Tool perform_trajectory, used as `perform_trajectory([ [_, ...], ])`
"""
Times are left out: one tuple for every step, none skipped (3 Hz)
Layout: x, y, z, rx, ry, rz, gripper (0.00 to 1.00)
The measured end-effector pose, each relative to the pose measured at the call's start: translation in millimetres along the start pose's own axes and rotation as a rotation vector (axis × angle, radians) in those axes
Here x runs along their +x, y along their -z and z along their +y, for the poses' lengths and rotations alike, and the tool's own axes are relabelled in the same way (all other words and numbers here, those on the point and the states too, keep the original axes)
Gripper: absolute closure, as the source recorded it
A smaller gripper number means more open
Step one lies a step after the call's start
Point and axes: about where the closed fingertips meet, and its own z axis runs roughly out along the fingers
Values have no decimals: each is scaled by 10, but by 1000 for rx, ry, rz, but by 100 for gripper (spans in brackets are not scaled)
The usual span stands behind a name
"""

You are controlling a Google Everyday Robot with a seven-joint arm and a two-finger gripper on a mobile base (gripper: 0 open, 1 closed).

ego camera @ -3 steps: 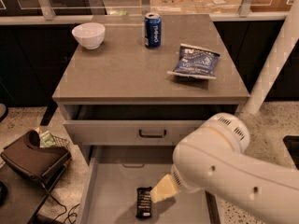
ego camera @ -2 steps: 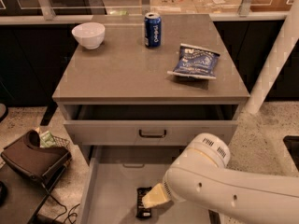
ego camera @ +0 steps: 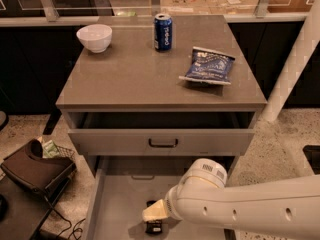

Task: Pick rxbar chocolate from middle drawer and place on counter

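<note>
Camera view: gripper (ego camera: 152, 215) over rxbar chocolate (ego camera: 154, 228) in middle drawer (ego camera: 117, 206), lettering unreadable

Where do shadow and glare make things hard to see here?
Camera view: pale glare lies on the far edge of the counter; the open top drawer is deep in shadow inside; the gripper sits low in the middle drawer over the black bar, which it partly hides and shades.

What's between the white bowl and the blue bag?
A blue can, in the camera view. The gripper is in the middle drawer, by the black bar.
</note>
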Motion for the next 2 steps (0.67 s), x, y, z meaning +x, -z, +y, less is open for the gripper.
perform_trajectory([
  [-21, -23, -2, 3, -65, -10, 0],
  [-20, -21, -1, 3, -65, -10, 0],
])
